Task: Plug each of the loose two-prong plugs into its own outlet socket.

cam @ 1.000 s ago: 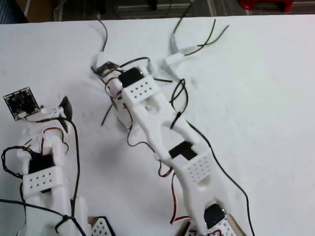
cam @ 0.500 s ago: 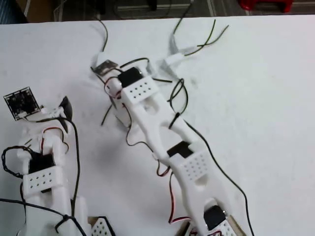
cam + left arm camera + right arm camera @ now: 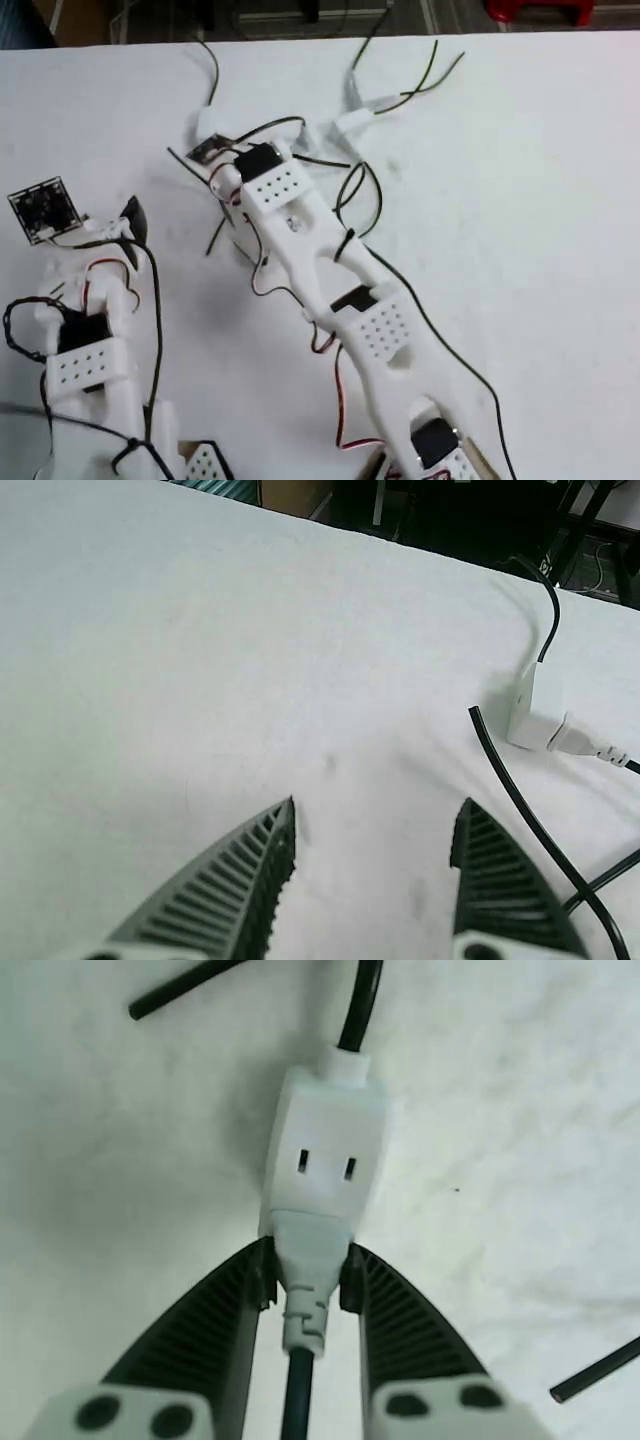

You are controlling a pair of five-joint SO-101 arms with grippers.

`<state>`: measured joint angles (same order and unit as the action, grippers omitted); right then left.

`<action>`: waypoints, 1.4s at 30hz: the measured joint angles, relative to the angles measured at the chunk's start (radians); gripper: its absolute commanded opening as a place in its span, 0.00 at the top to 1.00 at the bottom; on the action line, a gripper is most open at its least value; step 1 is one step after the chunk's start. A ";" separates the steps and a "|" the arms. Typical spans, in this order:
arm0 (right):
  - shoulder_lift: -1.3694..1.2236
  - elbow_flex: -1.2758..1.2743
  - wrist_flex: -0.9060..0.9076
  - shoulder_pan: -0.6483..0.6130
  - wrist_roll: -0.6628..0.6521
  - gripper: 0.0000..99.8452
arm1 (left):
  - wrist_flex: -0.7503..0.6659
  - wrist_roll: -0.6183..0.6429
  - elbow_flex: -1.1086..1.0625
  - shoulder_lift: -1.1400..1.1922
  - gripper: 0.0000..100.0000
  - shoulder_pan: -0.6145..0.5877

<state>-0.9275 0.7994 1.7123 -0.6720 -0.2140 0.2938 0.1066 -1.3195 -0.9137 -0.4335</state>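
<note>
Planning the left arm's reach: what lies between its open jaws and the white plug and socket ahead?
A black cord crosses the table between the left gripper and the white plug and socket, per the left wrist view.

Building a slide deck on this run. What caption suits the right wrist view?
Right end effector grips a white plug end-on against a white socket on the table.
</note>
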 measured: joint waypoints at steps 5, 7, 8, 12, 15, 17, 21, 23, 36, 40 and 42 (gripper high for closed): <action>0.023 0.061 0.003 -0.003 -0.002 0.83 | 0.000 0.000 0.000 0.000 0.75 0.000; 0.051 0.084 0.005 -0.014 -0.002 0.78 | 0.000 0.000 0.000 0.000 0.75 0.000; 0.055 0.089 -0.003 -0.021 -0.002 0.78 | 0.000 0.000 0.000 0.000 0.75 0.000; 0.061 0.089 -0.003 -0.064 -0.002 0.79 | 0.000 0.000 0.000 0.000 0.75 0.000; 0.061 0.089 -0.005 -0.098 -0.002 0.81 | 0.000 0.000 0.000 0.000 0.75 0.000; 0.054 0.092 -0.005 -0.101 -0.002 0.84 | 0.000 0.000 0.000 0.000 0.75 0.000; 0.002 0.118 -0.028 -0.072 -0.002 0.95 | 0.000 0.000 0.000 0.000 0.75 -0.005; -0.008 0.129 -0.032 -0.043 -0.002 0.98 | 0.000 0.000 0.000 0.000 0.75 -0.006; 0.017 0.147 -0.009 0.077 -0.034 0.81 | 0.000 0.000 0.000 0.000 0.75 -0.006; 0.025 0.127 -0.008 0.029 -0.034 0.72 | 0.000 0.000 0.000 0.000 0.75 -0.006; 0.025 0.127 -0.008 -0.002 -0.034 0.74 | 0.000 0.000 0.000 0.000 0.75 -0.006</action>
<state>-0.9030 0.9268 1.7047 -0.6736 -0.2478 0.2938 0.1066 -1.3195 -0.9137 -0.4396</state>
